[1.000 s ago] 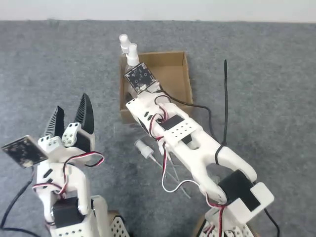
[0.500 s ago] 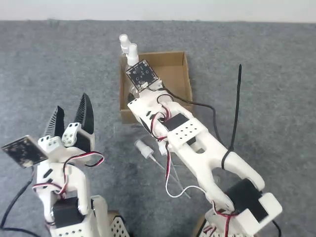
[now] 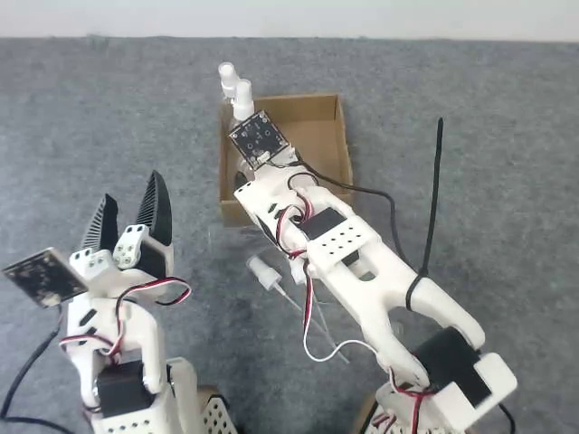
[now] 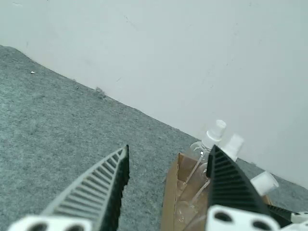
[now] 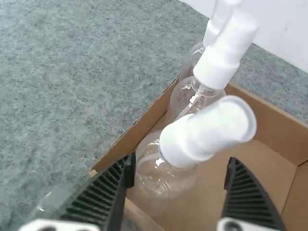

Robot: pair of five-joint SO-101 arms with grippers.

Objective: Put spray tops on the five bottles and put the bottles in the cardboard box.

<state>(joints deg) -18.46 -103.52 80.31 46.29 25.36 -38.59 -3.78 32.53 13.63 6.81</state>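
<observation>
Clear plastic bottle (image 5: 166,175) with a chunky white spray top (image 5: 207,130) stands right between the jaws of the right claw (image 5: 180,166). They're spread wide and not touching it, so I'd guess it's standing on its own. A second capped bottle (image 5: 192,96) and a third capped bottle (image 5: 196,54) line up just beyond, hugging the same wall of the brown cardboard box (image 5: 144,126), probably to leave room. Behind that claw a loose white sprayer with a thin tube (image 3: 265,273) lies on the grey carpet (image 3: 109,108), still needing a bottle. The left claw (image 3: 131,190) hangs open and empty, well apart.
</observation>
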